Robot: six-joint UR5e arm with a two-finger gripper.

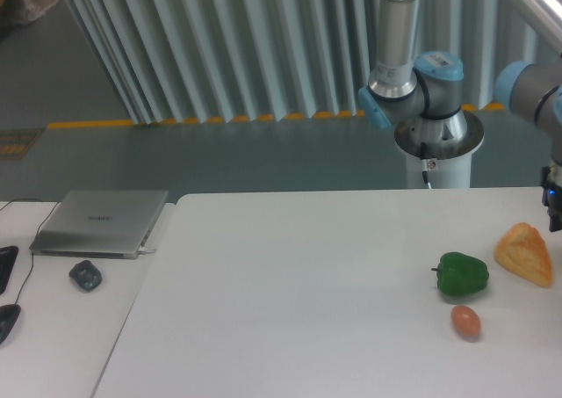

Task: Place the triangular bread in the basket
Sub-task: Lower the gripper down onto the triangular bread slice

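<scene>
The triangular bread (525,254), a golden-orange wedge with a flecked crust, lies on the white table (307,293) at the far right. Just above it, at the frame's right edge, a dark part of my gripper (554,206) shows, cut off by the edge, so its fingers cannot be made out. The arm's grey and blue joints (527,86) rise behind it. The basket is out of view.
A green pepper (462,274) sits left of the bread, with a small brown egg-shaped item (466,322) in front of it. On the left side table lie a closed laptop (101,221), a mouse (85,275) and cables. The robot base (436,143) stands behind the table.
</scene>
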